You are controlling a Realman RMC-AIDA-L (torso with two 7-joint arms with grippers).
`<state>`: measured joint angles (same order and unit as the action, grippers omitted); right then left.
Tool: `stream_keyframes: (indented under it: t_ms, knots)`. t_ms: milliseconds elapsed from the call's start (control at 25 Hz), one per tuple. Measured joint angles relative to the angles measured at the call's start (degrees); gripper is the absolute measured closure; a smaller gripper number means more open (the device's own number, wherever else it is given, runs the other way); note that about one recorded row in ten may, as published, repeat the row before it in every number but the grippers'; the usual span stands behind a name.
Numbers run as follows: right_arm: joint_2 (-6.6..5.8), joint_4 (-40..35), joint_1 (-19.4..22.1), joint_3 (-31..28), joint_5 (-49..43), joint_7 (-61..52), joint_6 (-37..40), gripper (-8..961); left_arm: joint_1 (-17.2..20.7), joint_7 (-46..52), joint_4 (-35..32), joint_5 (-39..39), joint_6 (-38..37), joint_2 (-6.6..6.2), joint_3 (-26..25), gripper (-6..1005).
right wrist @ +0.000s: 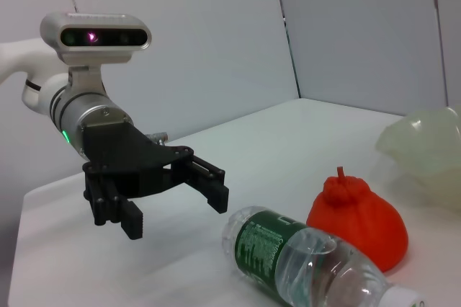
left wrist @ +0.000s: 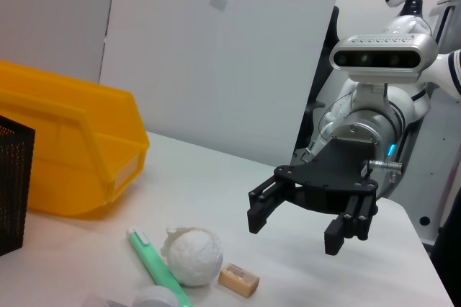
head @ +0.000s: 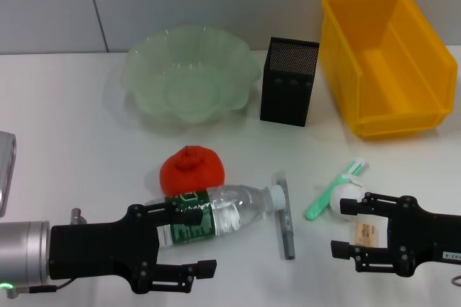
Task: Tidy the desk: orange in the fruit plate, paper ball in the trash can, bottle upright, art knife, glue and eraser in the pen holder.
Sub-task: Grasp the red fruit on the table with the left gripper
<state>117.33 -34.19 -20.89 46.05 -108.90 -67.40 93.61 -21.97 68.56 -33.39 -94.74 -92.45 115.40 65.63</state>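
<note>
Left pincer (head: 193, 241) spread short of base of bottle (head: 216, 215), lying lower centre on tabletop (head: 72, 127). Right pincer (head: 351, 225) spread beside paper ball (head: 346, 199). You risk rolling bottle into orange (head: 191, 168) if you close off-centre.

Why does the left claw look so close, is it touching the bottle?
Apart. The right wrist view shows the open left gripper hanging short of the lying bottle, with bare table between them.

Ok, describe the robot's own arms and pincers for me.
Both arms end alike: a silver cylindrical wrist, a grey camera bar mounted on it, then a matte black angular pincer with ridged fingertips. The left pincer has a green light at its wrist; the right pincer carries a small white label.
</note>
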Motion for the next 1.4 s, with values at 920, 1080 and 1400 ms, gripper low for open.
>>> stream_keyframes:
  t_ms: [920, 1080, 1400]
  knots:
    - [0.34, 0.0, 0.2, 0.0, -0.2, 0.0, -0.5, 187, -1.3, 0.5, -1.0, -0.2, 1.7, 1.13, -4.9, 159]
    - [0.35, 0.0, 0.2, 0.0, -0.1, 0.0, -0.5, 189, -3.2, 1.1, -1.4, -0.3, 7.1, 1.76, -9.5, 164]
    - [0.35, 0.0, 0.1, -0.1, 0.1, -0.4, -0.5, 193, -6.0, 1.3, -0.8, -0.9, 21.2, 2.81, -10.0, 170]
